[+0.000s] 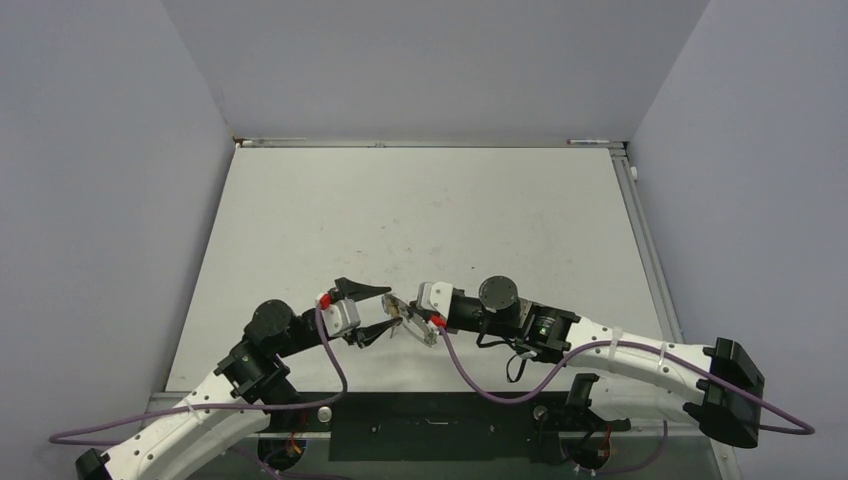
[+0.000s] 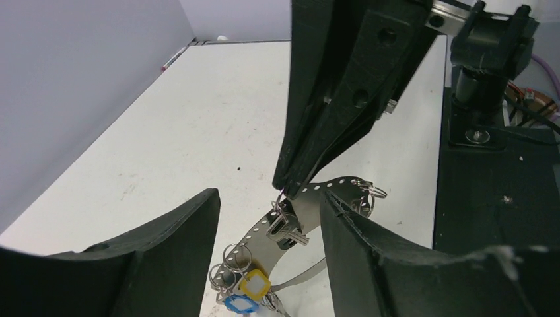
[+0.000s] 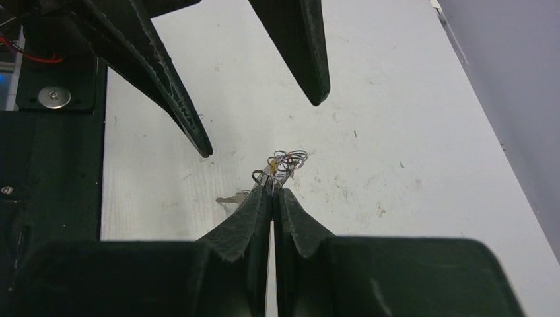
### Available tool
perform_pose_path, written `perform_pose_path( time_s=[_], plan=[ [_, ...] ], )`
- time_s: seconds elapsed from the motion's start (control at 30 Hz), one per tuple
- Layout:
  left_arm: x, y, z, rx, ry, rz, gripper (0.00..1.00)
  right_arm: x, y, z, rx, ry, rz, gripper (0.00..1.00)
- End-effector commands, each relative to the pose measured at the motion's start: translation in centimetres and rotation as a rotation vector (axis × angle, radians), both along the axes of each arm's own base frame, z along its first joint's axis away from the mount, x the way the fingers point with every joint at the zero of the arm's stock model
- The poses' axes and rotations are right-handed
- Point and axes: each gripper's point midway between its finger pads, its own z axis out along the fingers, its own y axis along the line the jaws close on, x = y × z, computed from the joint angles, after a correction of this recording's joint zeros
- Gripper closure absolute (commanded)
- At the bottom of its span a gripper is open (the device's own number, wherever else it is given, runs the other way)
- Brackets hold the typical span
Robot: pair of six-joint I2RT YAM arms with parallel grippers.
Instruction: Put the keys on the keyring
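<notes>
Curved perforated silver metal band keyring (image 2: 330, 186) sits between both grippers, over near edge of white tabletop (image 1: 420, 210); yellow- and blue-headed keys (image 2: 254, 285) dangle at lower end. Right gripper (image 2: 285, 188) pinches upper edge, jaws fully closed. Band's long axis runs down between fingers of left gripper (image 2: 269, 200), spread wide, gripping nothing; left arm low, nearer keys

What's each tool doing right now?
Left tool: open, holding nothing.
Right tool: closed on the keyring.
</notes>
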Motion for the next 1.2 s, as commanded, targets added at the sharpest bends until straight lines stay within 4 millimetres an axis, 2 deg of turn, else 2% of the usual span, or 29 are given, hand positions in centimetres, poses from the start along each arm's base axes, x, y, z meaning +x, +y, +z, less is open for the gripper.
perform_pose_path(
  time_s=[0.0,0.03,0.17,0.23,0.47,0.67,0.8,1.0,1.17],
  plan=[
    [1.4,0.8,3.6,-0.148,0.049,0.109,0.45,0.8,0.0,5.2,0.182,-0.081,-0.045,0.95],
    [1.6,1.0,4.4,-0.175,0.053,0.123,0.43,0.9,0.0,5.4,0.189,-0.083,-0.048,0.95],
    [0.7,1.6,6.7,-0.259,0.021,0.109,0.21,1.3,-0.2,5.5,0.198,-0.078,-0.076,0.95],
    [0.6,2.1,7.4,-0.296,0.011,0.119,0.16,1.5,-0.4,5.7,0.216,-0.074,-0.096,0.95],
    [1.6,3.4,9.8,-0.398,0.019,0.203,0.15,1.9,-1.1,7.3,0.332,-0.057,-0.150,0.95],
    [0.8,2.5,12.0,-0.380,-0.038,0.132,0.16,1.5,-2.2,9.9,0.508,-0.047,-0.163,0.95],
    [0.8,1.5,11.5,-0.299,-0.054,0.098,0.21,1.2,-3.5,11.7,0.651,-0.021,-0.177,0.95],
    [-1.9,-0.2,10.1,-0.262,-0.113,-0.100,0.21,0.3,-5.0,13.6,0.810,0.032,-0.135,0.95],
    [-1.9,-0.1,8.7,-0.238,-0.111,-0.103,0.30,0.3,-5.0,13.5,0.803,0.064,-0.079,0.95]
  ],
)
